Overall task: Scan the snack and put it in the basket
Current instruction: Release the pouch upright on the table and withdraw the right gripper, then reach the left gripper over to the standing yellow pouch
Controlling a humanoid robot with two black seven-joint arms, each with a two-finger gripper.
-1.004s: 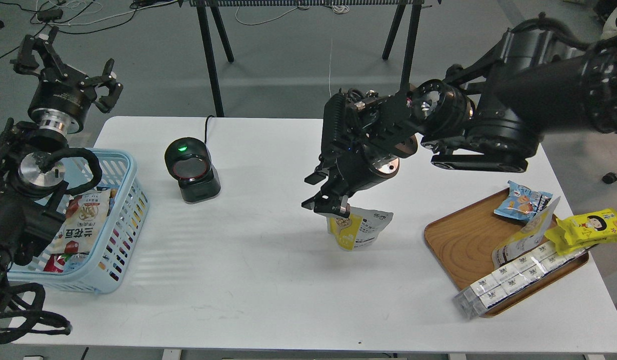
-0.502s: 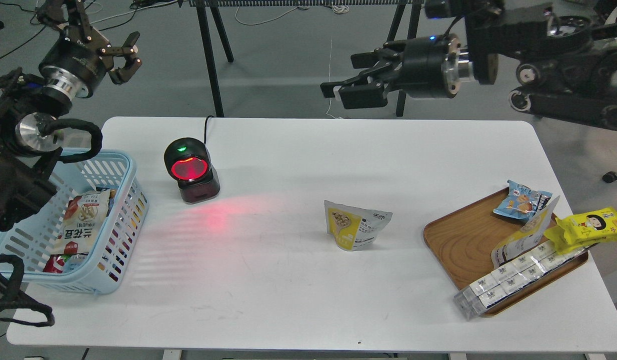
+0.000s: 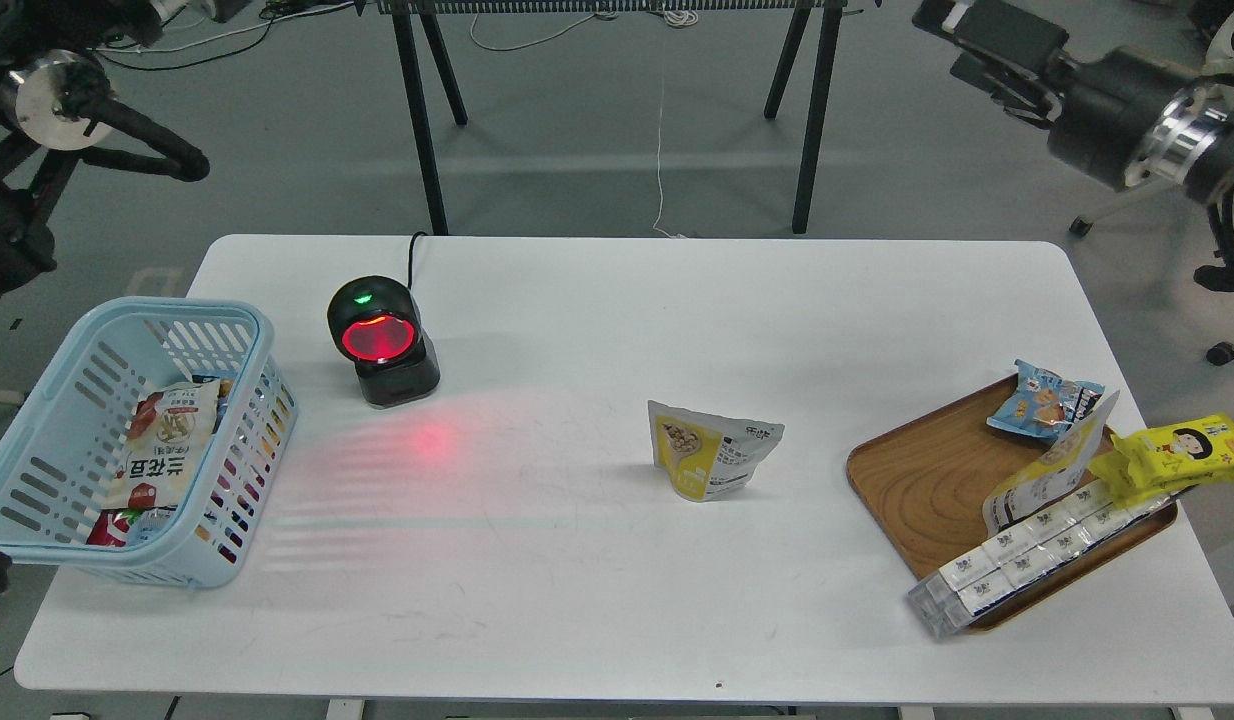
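Now your right gripper [image 3: 962, 35] has pulled up and away at the top right corner; you cannot tell how wide its fingers stand, and it holds nothing. Your snack [image 3: 712, 450] stands alone mid-table, well apart from the scanner [image 3: 382, 340] and basket [image 3: 262, 330], so scanning remains undone.

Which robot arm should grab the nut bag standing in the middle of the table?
Probably the right: the snack stands nearer the right arm's side, right of table centre. Both arms are raised off the table.
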